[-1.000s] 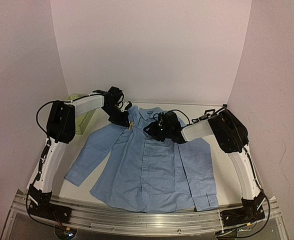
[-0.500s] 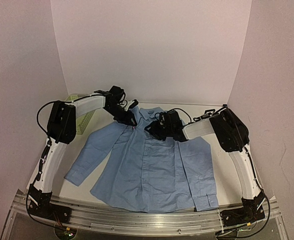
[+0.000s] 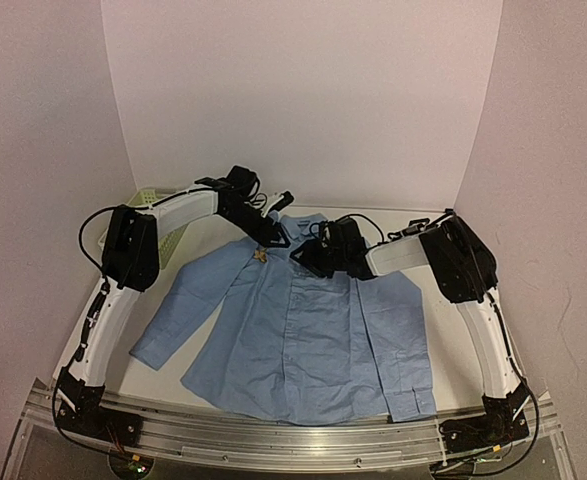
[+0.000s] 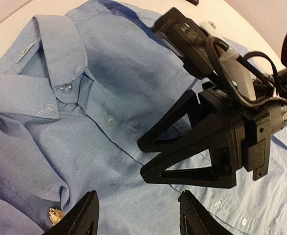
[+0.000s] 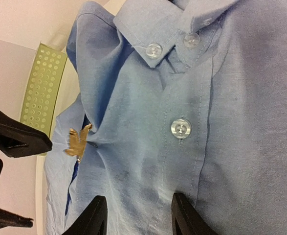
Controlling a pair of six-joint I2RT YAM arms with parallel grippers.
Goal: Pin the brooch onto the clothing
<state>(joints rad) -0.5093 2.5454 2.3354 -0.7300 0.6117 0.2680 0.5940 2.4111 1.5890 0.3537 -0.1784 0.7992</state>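
Drawn back from the leaf brooch (image 3: 260, 256), the left gripper (image 4: 138, 196) is held spread above the blue shirt (image 3: 303, 330). The brooch is seen on the shirt, left of centre. The right gripper (image 5: 138, 200) is likewise spread.

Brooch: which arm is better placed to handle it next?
Left, probably. The left claw, open, hangs right beside the brooch at a fold of the shirt; the right claw, also open, sits farther off over the button placket.
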